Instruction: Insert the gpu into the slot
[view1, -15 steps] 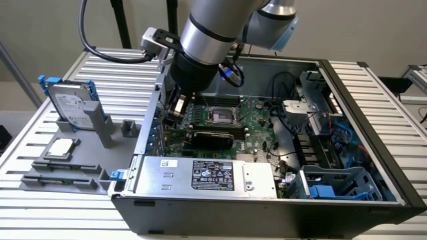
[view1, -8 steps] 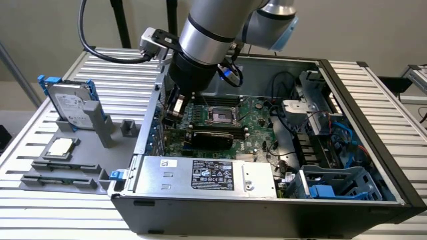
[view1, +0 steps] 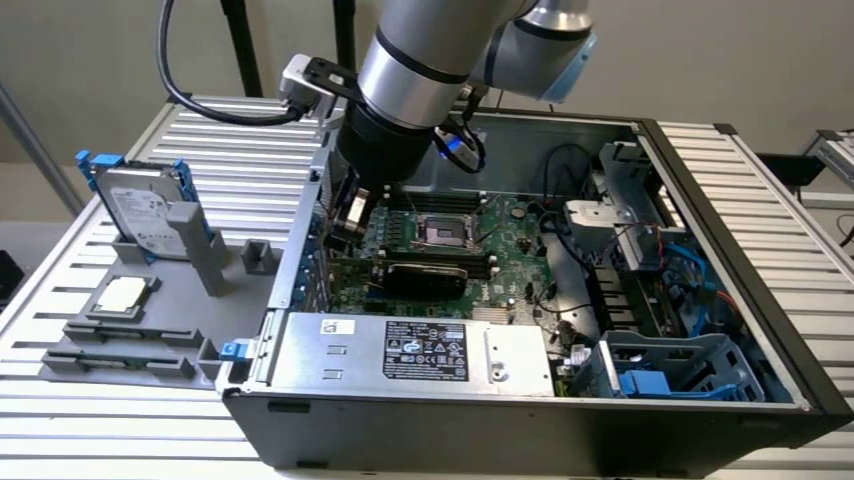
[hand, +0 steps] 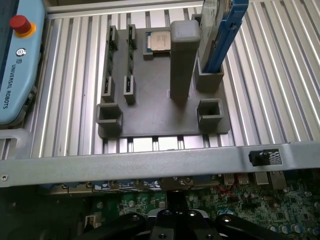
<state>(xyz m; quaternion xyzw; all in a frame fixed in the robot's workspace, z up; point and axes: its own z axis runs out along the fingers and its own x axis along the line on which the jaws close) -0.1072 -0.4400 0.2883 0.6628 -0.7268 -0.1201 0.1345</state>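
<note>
While the jaws (hand: 177, 222) sit closed together low over the motherboard (view1: 514, 240), the gpu (view1: 420, 272) appears already seated across the board near the computer case's (view1: 534, 440) open side; if only half-seated, pressing could bend its edge.

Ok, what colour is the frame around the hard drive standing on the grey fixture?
Blue; the hard drive frame shows best in the exterior view.
</note>
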